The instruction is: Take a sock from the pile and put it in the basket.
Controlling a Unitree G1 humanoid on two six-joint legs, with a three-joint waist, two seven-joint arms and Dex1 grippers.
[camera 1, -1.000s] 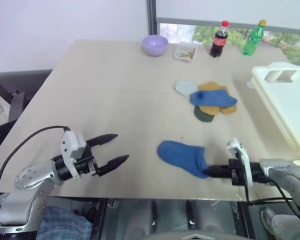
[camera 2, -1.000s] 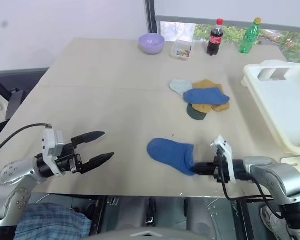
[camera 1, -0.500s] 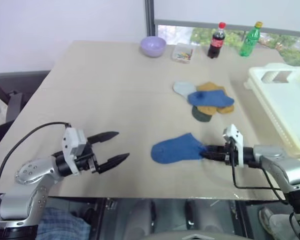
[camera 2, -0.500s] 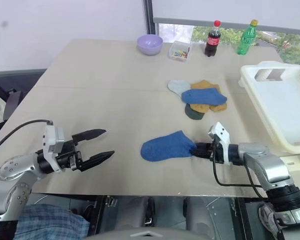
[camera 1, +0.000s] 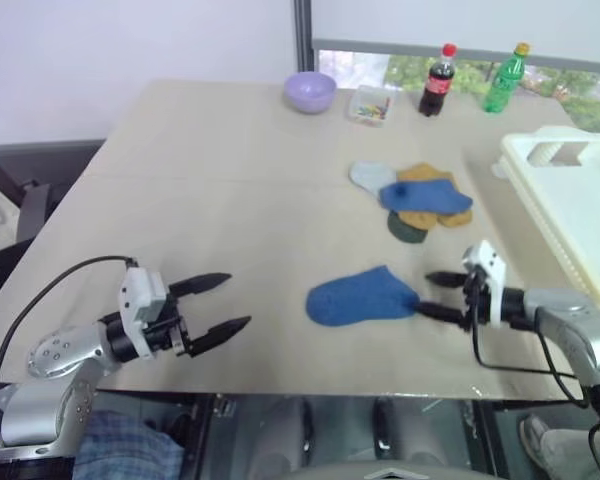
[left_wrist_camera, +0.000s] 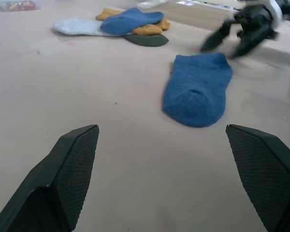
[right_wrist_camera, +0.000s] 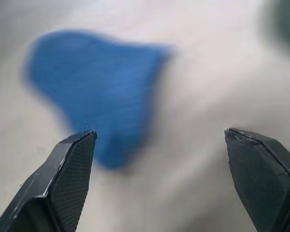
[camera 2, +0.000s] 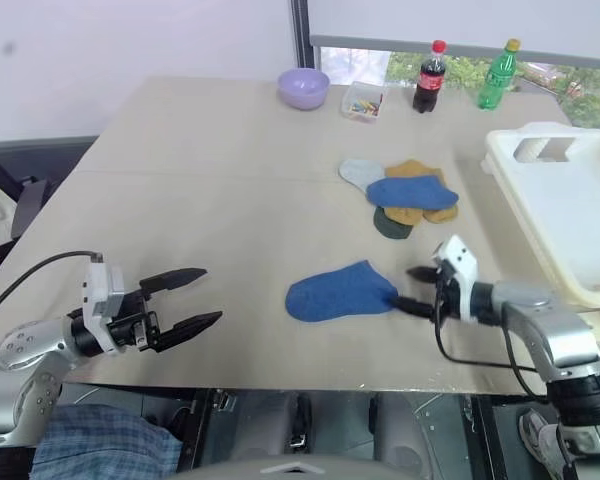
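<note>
1. Head view: I see the blue sock [camera 1: 363, 297] flat on the table [camera 1: 200, 190], right gripper [camera 1: 438, 294] spread just beside it; the basket [camera 1: 570, 205] is cut off at the frame edge.
2. Left wrist: the left gripper [left_wrist_camera: 162, 181] gapes; the pile [left_wrist_camera: 121, 26] lies beyond.
3. Right wrist: everything but the gripper blurs.

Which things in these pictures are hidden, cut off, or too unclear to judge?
- Basket: head views, the picture's edge cuts off its far side.
- Pile: the dark green sock is mostly hidden under the others.
- Clear tray: contents too small to identify.
- Blue sock: blurred in the right wrist view.
</note>
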